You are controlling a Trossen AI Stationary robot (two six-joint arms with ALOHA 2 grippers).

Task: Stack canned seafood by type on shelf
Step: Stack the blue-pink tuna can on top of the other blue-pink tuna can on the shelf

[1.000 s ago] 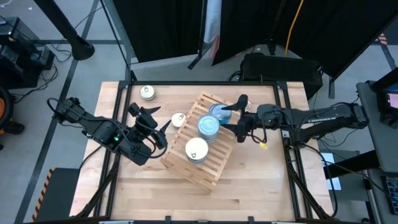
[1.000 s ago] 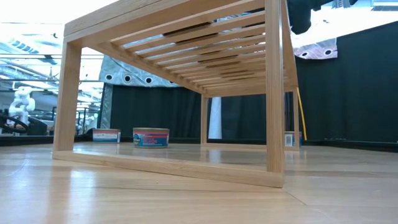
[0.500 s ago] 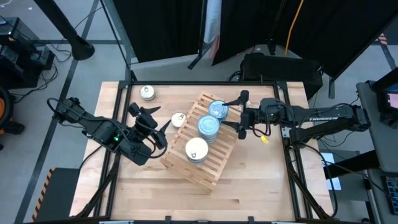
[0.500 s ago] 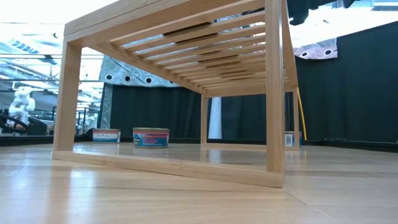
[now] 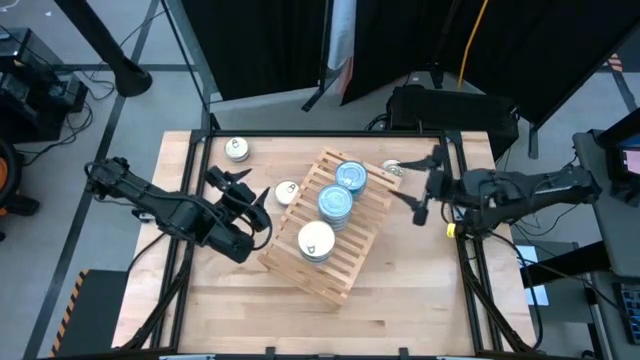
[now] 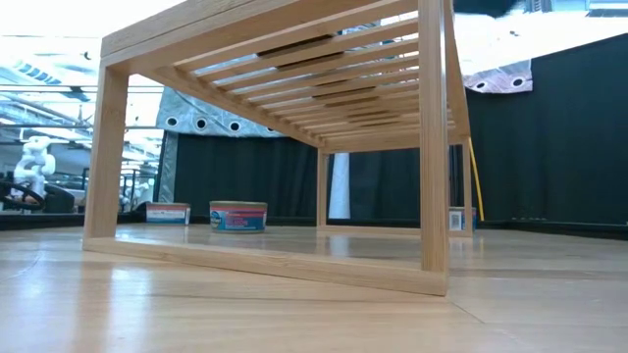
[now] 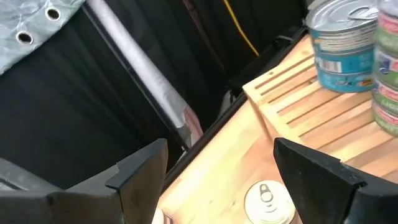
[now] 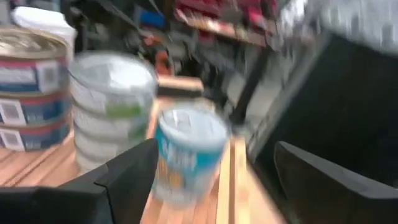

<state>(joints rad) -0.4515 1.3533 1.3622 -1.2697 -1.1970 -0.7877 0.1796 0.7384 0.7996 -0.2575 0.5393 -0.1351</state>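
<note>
Pale wooden tabletop [image 5: 400, 290] framed by black curtains and grey floor. At centre, angled: slatted shelf [image 5: 345, 270] carrying three stacks of canned seafood [image 5: 336, 201], two blue-topped, one white-topped [image 5: 316, 240]. Off the rack: loose tins at the far-left corner [image 5: 237, 148], beside the rack's left edge [image 5: 287, 190] and near its far-right corner [image 5: 392, 169]. Left gripper [image 5: 250, 195] open, empty, near the rack's left side. Right gripper [image 5: 428, 187] open, empty, just right of the rack.
</note>
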